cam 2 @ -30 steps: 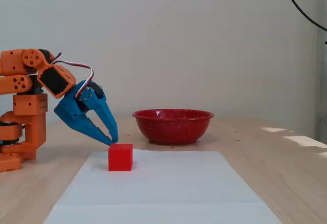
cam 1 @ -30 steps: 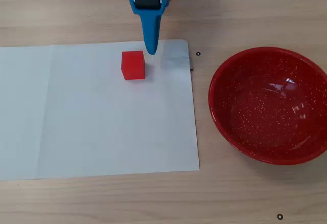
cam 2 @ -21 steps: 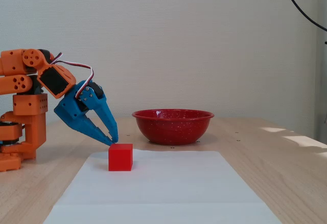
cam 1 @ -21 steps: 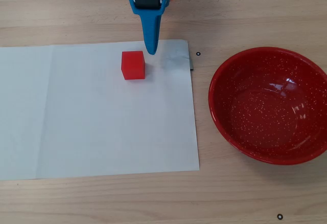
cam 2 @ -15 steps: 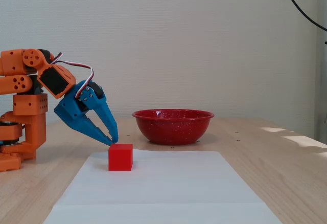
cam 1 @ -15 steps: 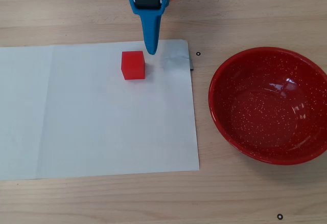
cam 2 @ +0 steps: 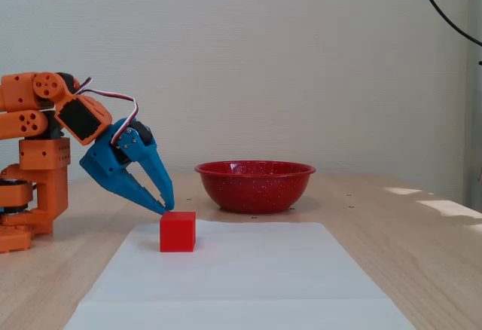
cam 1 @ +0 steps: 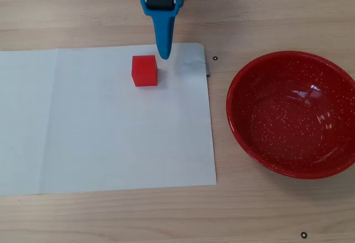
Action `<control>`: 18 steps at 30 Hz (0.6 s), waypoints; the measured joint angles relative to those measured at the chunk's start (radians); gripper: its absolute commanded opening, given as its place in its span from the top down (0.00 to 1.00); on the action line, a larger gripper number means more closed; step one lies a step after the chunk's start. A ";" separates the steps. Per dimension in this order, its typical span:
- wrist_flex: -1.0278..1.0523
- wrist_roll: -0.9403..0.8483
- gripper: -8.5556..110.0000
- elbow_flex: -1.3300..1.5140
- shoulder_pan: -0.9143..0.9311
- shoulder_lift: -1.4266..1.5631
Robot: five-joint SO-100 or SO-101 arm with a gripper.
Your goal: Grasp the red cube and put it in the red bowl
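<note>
The red cube (cam 1: 145,70) sits on a white paper sheet (cam 1: 83,126); in the fixed view the cube (cam 2: 178,231) is left of centre. My blue gripper (cam 1: 164,54) reaches in from the top edge of the overhead view, its tip just past the cube's upper right corner. In the fixed view the gripper (cam 2: 166,206) points down, its tips just above the cube's top left edge, not holding it. The jaws look shut, tips together and empty. The red bowl (cam 1: 239,126) with white speckles stands empty to the right of the paper; it also shows in the fixed view (cam 2: 254,187), behind the cube.
The orange arm base (cam 2: 34,187) stands at the left of the fixed view. The wooden table (cam 1: 111,215) carries small black marks (cam 1: 303,234) near the bowl. A black cable (cam 2: 444,13) hangs at the top right.
</note>
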 measured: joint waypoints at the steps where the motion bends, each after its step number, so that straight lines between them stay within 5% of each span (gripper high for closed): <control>1: 0.000 0.000 0.92 0.000 0.000 0.000; 18: 0.209 0.031 0.92 -0.305 0.000 -0.221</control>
